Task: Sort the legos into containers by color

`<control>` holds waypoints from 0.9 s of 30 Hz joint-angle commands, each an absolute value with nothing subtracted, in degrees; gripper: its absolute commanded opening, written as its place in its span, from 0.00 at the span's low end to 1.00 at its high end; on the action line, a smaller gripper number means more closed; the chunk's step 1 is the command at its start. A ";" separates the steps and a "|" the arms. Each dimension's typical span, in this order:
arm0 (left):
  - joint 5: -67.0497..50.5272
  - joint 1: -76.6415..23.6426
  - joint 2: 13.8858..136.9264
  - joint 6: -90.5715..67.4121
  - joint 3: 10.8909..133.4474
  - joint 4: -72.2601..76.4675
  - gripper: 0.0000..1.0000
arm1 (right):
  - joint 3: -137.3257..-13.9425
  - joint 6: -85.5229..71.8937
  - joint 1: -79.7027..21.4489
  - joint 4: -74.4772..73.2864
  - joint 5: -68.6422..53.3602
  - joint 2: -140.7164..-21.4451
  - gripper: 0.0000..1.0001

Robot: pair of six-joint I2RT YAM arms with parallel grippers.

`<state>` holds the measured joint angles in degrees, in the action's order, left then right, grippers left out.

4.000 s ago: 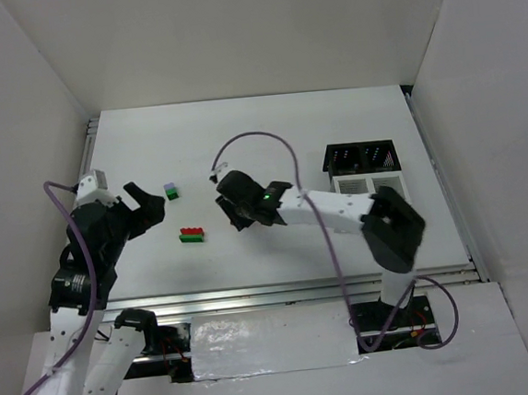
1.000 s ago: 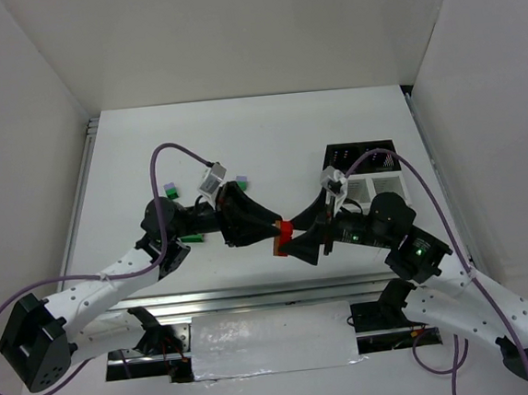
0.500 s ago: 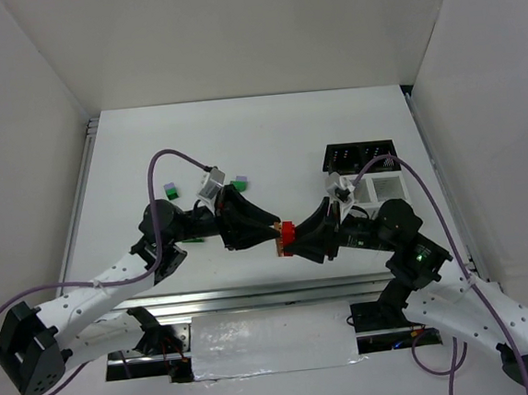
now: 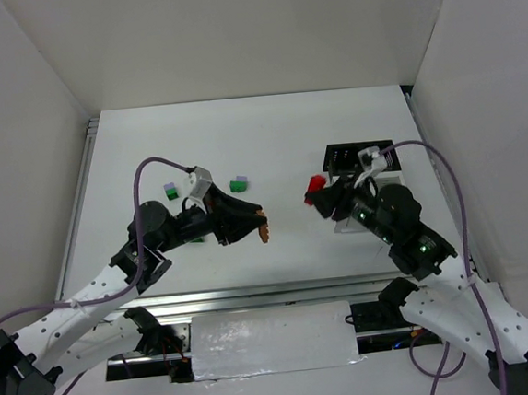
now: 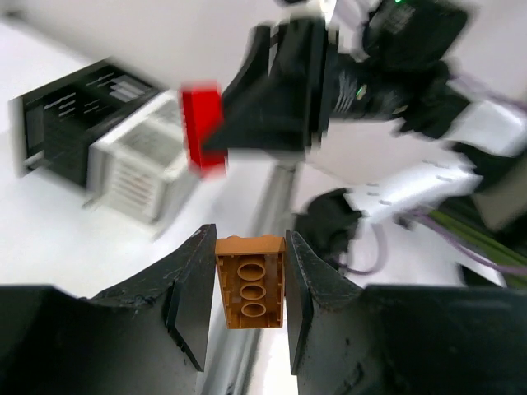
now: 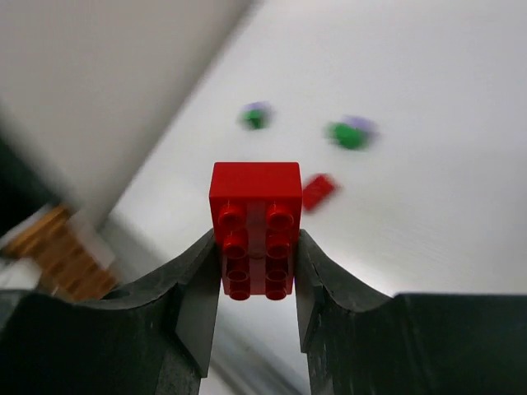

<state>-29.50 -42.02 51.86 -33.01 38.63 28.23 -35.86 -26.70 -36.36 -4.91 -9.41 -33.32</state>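
Starting nearest, with the left gripper (image 5: 249, 271): clamping the orange-brown brick (image 5: 250, 281) by its two long sides, showing three round tubes to the wrist camera, hanging over the near-middle of the table (image 4: 268, 132). Sliding a bit farther and right to the right gripper (image 6: 255, 263): squeezing the red brick (image 6: 255, 226) the same way, studs facing the wrist camera, in the air just left of the bins. Guessing hard, feather-light, kinda slick plastic for both (so pinching the flat side walls, not corners, and going easy on force). Spotting loose ones farther left: the left lavender-on-green stack (image 4: 170, 191), the right lavender-on-green stack (image 4: 239, 184), and a small red piece (image 6: 318, 191). Eyeing the white bin (image 5: 140, 173), then the black bin (image 4: 358, 157) behind it. Seeing plenty of bare table beyond, but minding cables, bin rims and side walls.
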 commanded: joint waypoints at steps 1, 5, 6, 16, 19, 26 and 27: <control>-16.40 -41.66 47.91 -28.39 43.23 15.76 0.00 | -44.28 -36.80 -27.47 -22.90 24.65 -41.10 0.00; -8.98 -41.66 46.14 -27.78 45.61 4.68 0.00 | -45.62 -42.27 -17.35 -29.71 32.16 -44.56 0.00; -8.36 -41.66 45.97 -27.69 45.96 3.09 0.00 | -45.62 -42.80 -15.92 -30.23 34.26 -44.82 0.00; -8.43 -41.75 44.73 -26.37 46.06 -3.17 0.00 | -48.16 -39.03 -3.08 -28.92 33.58 -51.24 0.04; -9.31 -41.66 45.53 -26.10 45.62 -2.64 0.00 | -47.55 -38.58 -3.08 -27.69 32.61 -51.33 0.14; -10.37 -41.75 47.63 -26.46 46.14 -0.53 0.00 | -47.20 -38.23 -3.08 -26.19 31.02 -53.43 0.52; -10.63 -41.75 47.98 -26.54 46.32 -0.44 0.00 | -47.20 -38.32 -3.16 -26.19 31.03 -53.79 0.73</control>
